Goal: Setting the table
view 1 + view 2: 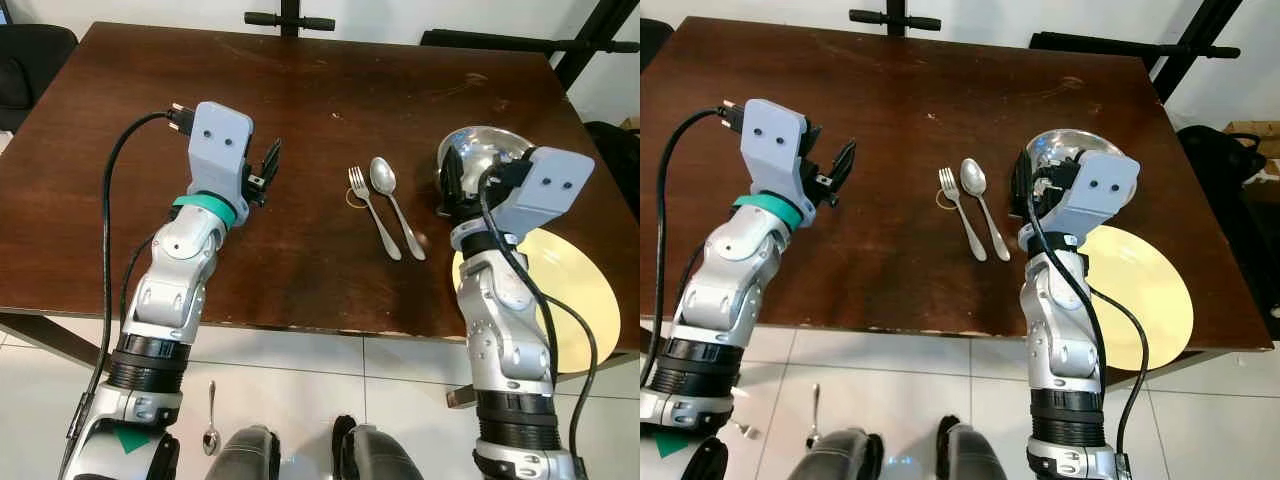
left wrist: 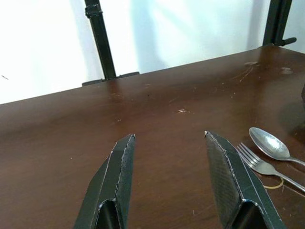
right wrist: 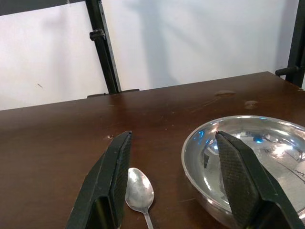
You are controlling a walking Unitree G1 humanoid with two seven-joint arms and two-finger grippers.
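A silver fork (image 1: 372, 210) and a silver spoon (image 1: 395, 203) lie side by side near the middle of the dark wooden table (image 1: 300, 110). A shiny steel bowl (image 1: 480, 150) sits to their right, with a pale yellow plate (image 1: 580, 290) at the table's right front edge. My left gripper (image 1: 268, 168) hovers open over bare wood left of the cutlery, its fingers (image 2: 119, 171) wide apart. My right gripper (image 3: 171, 162) stands open just before the bowl (image 3: 248, 157), with the spoon bowl (image 3: 139, 191) to the left of its fingers. A small yellow ring (image 2: 272, 183) lies by the fork.
Another spoon (image 1: 211, 420) lies on the tiled floor below the table's front edge. Black chairs and metal frames stand along the far side (image 1: 290, 20) and at the right (image 1: 610, 40). The yellow plate overhangs the table's front edge.
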